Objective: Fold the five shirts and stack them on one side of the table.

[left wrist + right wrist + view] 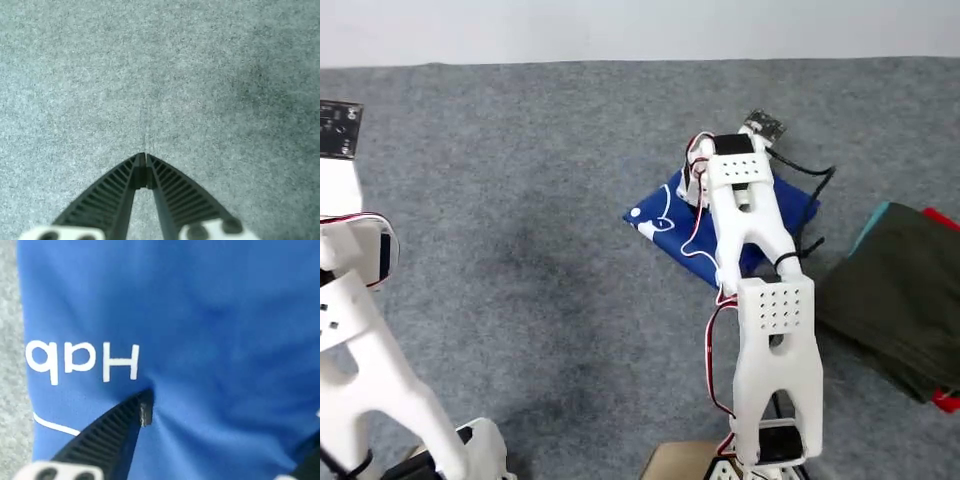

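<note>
A folded blue shirt [660, 222] with white print lies on the grey cloth-covered table [540, 200], right of centre. The right arm [775, 310] stretches over it. In the right wrist view the shirt [210, 315] sits close under my right gripper [227, 432], which is open; one fingertip [144, 412] touches the fabric and the other finger stands far off at the frame's edge. At the table's right edge lies a dark green folded shirt [895, 290] on top of a pile, with red [942, 218] and teal [868, 228] edges showing beneath. My left gripper [145, 167] hangs shut over bare cloth.
The left arm [360, 330] stands at the table's left edge. A brown cardboard piece [680, 462] lies by the right arm's base. Cables [810, 190] run beside the right wrist. Bare grey cloth spans the middle and left.
</note>
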Controlling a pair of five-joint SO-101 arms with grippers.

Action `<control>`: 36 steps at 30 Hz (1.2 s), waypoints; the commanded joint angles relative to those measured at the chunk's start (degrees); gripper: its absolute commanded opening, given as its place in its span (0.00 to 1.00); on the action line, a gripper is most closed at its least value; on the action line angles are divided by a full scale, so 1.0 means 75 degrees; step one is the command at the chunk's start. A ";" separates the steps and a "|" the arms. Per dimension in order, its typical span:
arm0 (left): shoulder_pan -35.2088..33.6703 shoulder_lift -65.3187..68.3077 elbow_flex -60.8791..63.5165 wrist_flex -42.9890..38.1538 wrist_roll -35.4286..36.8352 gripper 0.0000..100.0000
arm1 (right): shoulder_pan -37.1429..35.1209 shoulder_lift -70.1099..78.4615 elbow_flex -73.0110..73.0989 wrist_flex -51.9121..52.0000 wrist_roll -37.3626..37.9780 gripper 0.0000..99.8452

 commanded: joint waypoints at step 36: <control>-0.0012 -0.0211 -0.0076 0.0059 -0.0105 0.01 | 0.0908 -0.3077 -0.1442 0.2983 0.2262 0.01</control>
